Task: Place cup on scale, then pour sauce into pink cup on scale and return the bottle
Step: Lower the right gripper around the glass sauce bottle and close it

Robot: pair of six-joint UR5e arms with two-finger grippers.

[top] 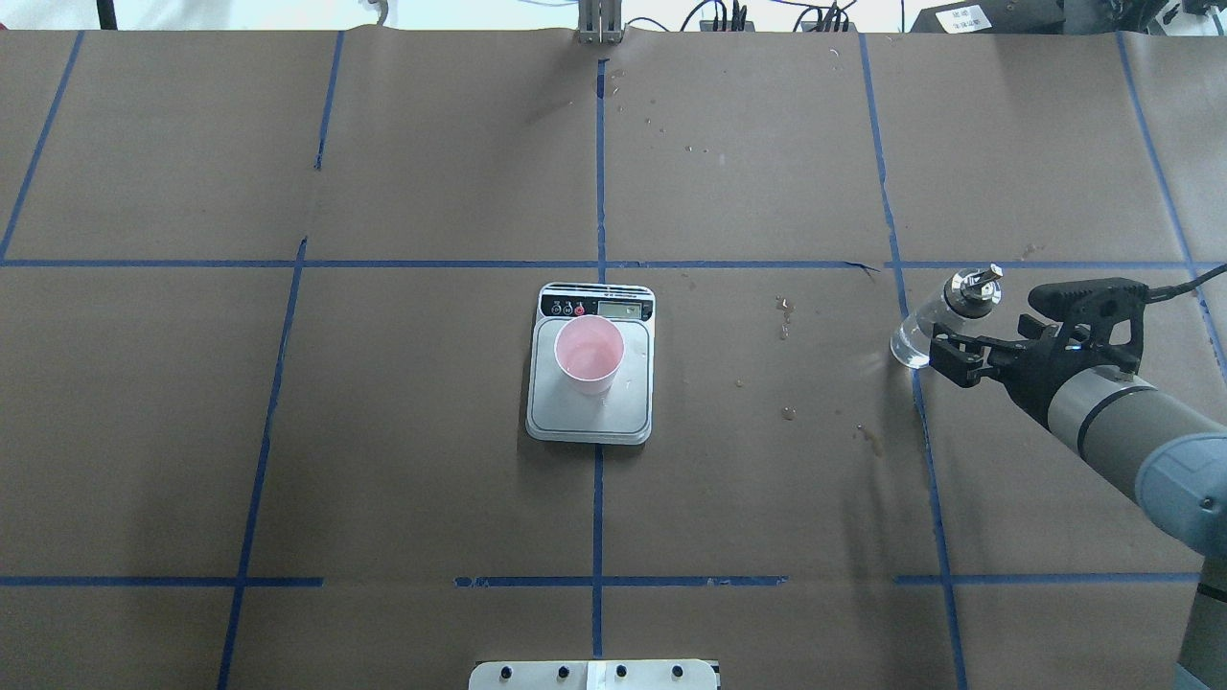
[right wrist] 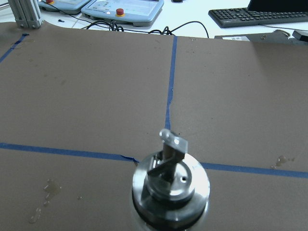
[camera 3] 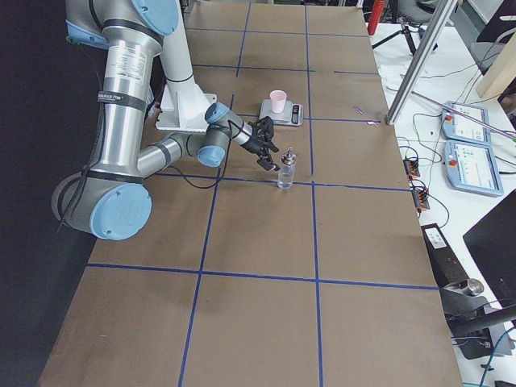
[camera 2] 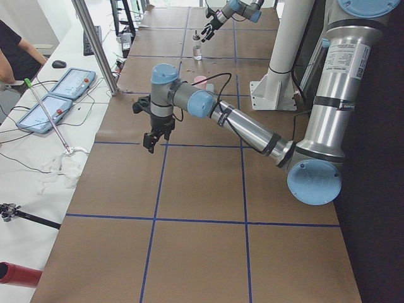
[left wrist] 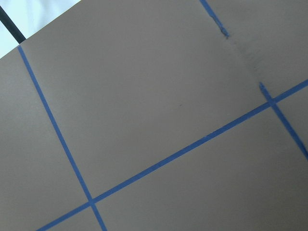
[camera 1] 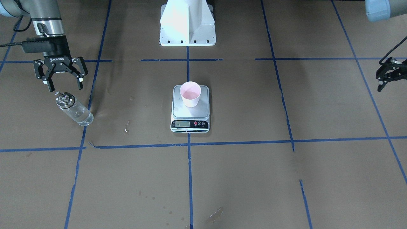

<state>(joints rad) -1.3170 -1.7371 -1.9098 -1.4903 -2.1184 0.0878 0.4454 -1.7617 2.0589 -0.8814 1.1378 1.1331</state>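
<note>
- The right gripper (camera 1: 65, 86) hangs spread wide just above the silver cap of the glass bottle (camera 1: 75, 110), gripping nothing. That stance would suit either a pick-up or a bottle just set back.
- The bottle stands upright on the brown paper at the robot's right, well apart from the scale (camera 1: 179, 109).
- The pink paper cup (camera 1: 190, 93) sits upright on the scale's steel platform, in place to receive a pour.
- The left gripper (camera 1: 386, 76) is moving far off at the robot's left. It is cut by the front view's edge, but its jaws stand open. Its wrist camera shows only paper and blue tape.
- The clear sauce cannot be made out in cup or bottle, and the scale's display is too small to read.
- The right wrist view shows only the cap and spout (right wrist: 171, 180), no fingers.
- Wet spots (top: 786, 311) dot the paper between scale and bottle.
</note>
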